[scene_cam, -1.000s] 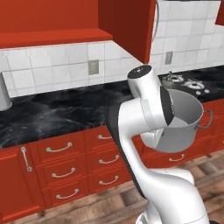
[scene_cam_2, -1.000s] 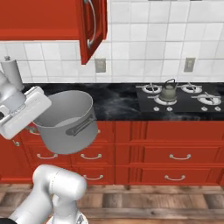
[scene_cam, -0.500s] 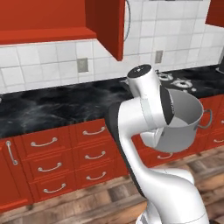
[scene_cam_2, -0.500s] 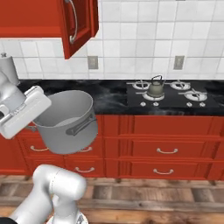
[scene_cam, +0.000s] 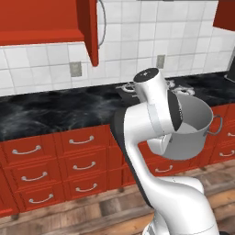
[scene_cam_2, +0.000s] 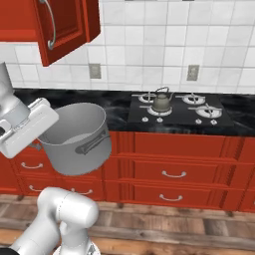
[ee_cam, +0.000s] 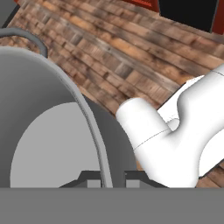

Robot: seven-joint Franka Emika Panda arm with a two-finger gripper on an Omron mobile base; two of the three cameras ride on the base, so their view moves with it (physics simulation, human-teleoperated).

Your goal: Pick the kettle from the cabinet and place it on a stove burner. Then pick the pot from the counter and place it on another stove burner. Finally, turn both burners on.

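Note:
My gripper is shut on the rim of the wide grey pot, and the thin wall runs up between the two fingertips. The pot hangs tilted in the air in front of the red drawers, off the black counter. From the right base view the pot hangs at the lower left. The small grey-green kettle stands on a left burner of the black cooktop. Up on the wall, the red cabinet has its door swung open.
Red drawers with silver handles run under the counter. A wooden floor lies below the pot. White tiles with two outlets back the counter. Small white knobs line the cooktop's front edge.
The whole scene has slid left in both base views, so the base has driven right toward the cooktop. The pot stays in my grip, unchanged relative to the arm.

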